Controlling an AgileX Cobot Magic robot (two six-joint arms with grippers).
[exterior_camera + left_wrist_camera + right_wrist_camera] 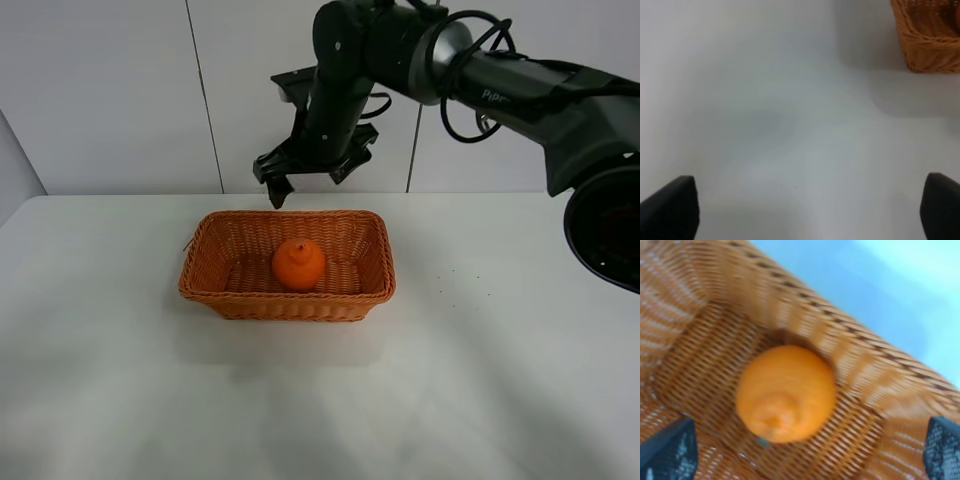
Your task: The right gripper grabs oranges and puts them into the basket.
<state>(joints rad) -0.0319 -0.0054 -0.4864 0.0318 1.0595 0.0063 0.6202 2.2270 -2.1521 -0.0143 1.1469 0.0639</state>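
Judged step: withdrawal, since the fruit already lies in the basket. I should raise my black two-fingered right gripper straight up, with no sideways sweep that could catch the rim of the rectangular orange-brown wicker basket. My jaws stand wide apart and hold nothing. The round bright orange fruit rests on the basket floor near its centre, below my fingertips and slightly nearer; they hang above the far rim.

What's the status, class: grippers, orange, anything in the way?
Right gripper open, empty, above basket's far rim. Left gripper open, empty. Orange in basket. Nothing in the way.
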